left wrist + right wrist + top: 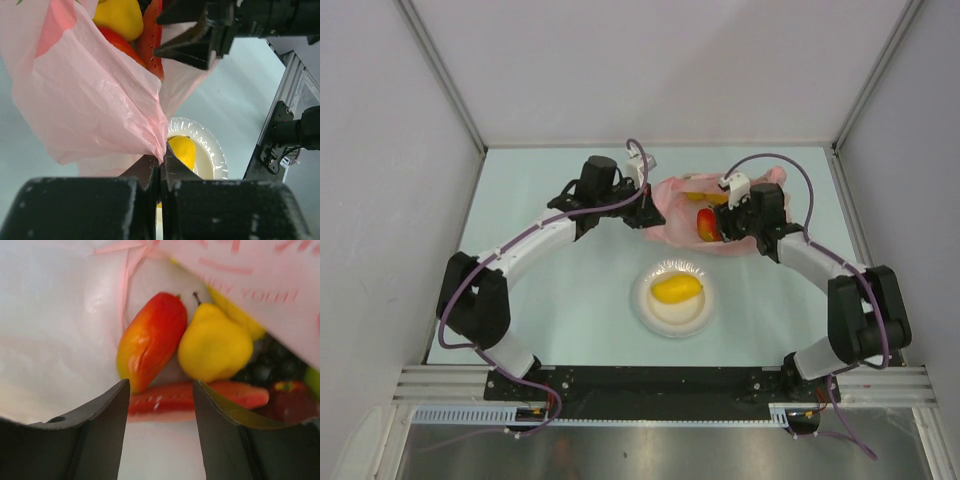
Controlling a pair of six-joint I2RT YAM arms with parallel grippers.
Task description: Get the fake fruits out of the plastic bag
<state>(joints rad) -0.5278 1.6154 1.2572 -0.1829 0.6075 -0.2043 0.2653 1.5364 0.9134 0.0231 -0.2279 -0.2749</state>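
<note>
With the left gripper [161, 162] clenched on the plastic bag [90, 100], the right gripper [161, 390], jaws apart, should centre on the pinkish-red slice [230, 392] at 6 o'clock of the mango [150, 340] before pinching.

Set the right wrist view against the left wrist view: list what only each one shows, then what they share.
Only the right wrist view: the dark grape bunch and dark red apple deep in the plastic bag. Only the left wrist view: the white plate with a yellow fruit on it, and the left gripper shut on the bag's edge. Both: the bag, the red-orange mango, the red slice and the right gripper, jaws apart.
</note>
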